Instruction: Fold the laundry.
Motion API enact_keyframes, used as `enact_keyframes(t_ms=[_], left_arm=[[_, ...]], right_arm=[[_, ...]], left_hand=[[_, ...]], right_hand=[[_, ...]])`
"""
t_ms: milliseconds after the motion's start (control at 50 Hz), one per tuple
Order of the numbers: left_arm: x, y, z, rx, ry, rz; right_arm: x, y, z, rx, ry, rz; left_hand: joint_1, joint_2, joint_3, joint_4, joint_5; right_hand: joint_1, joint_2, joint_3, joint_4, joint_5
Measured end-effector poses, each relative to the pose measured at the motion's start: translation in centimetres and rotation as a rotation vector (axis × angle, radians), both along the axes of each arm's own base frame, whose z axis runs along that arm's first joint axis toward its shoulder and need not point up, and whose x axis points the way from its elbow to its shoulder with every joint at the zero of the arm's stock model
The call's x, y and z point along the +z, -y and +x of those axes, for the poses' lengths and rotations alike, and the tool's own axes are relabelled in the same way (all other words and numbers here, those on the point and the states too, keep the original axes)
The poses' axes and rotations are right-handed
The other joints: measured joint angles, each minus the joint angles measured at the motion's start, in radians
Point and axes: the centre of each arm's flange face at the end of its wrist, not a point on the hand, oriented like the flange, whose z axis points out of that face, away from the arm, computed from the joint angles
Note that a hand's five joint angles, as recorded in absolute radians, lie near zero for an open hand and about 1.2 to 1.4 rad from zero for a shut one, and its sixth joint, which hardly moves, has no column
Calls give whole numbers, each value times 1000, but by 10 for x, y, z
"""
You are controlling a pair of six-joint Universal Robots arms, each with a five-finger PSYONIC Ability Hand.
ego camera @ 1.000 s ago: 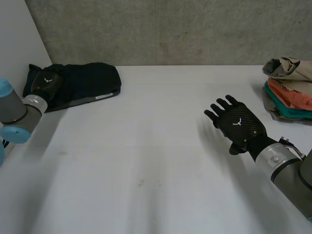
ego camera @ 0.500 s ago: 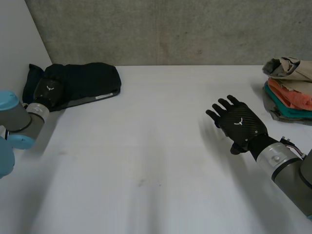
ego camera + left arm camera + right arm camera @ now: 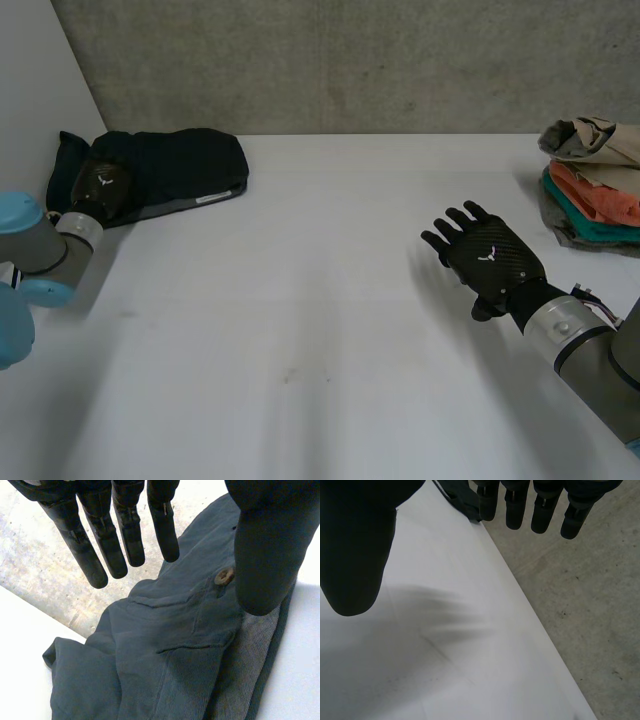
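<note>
I am working at a white table (image 3: 320, 300). A dark garment (image 3: 180, 165) is lying crumpled under my left hand (image 3: 100, 185). A stack of folded clothes (image 3: 595, 185) is sitting beyond my right hand (image 3: 487, 262), toward its outer side. Both hands are hanging open with straight fingers, gripping nothing, the right one over bare tabletop. A small button (image 3: 223, 576) is showing beside my left thumb.
</note>
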Motion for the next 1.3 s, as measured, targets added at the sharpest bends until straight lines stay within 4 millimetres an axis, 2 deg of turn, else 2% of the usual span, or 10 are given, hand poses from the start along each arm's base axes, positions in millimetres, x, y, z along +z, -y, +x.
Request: enact_keyframes(t_ms=[720, 780, 880, 940, 1140, 1180, 1200, 1220, 1260, 1300], left_arm=[[-13, -4, -3, -31, 109, -9], [-14, -4, -4, -36, 115, -8], [-14, -5, -5, -38, 116, -6], [-12, -5, -5, -35, 116, -13], [6, -3, -8, -19, 117, -80], [7, -3, -9, -20, 117, -82], [7, -3, -9, -20, 117, -82], [6, -4, -9, -22, 117, -79], [5, -5, -9, -24, 116, -72], [2, -6, -9, -27, 115, -59]], right_arm=[[-5, 0, 1, 3, -5, 14], [-5, 0, 1, 3, -5, 15], [-6, 0, 1, 3, -6, 17], [-7, 1, 1, 3, -6, 19], [-9, 1, 1, 2, -7, 23], [-9, 1, 0, 2, -7, 24], [-9, 1, 0, 2, -7, 24], [-9, 1, 0, 2, -7, 24], [-9, 1, 0, 2, -7, 23], [-9, 1, 0, 2, -7, 23]], left_hand=[[-15, -15, -14, -13, -18], [101, 94, 94, 85, 84], [558, 543, 532, 531, 522], [582, 616, 612, 613, 578], [582, 622, 617, 620, 578], [450, 482, 481, 477, 473], [450, 482, 481, 477, 473], [243, 280, 285, 290, 297], [46, 84, 91, 87, 95], [-28, 1, 11, -2, 4]], right_hand=[[0, 0, 0, 0, 0], [0, 0, 0, 0, 0], [0, 0, 0, 0, 0], [0, 0, 0, 0, 0], [0, 0, 0, 0, 0], [0, 0, 0, 0, 0], [0, 0, 0, 0, 0], [0, 0, 0, 0, 0], [0, 0, 0, 0, 0], [0, 0, 0, 0, 0]])
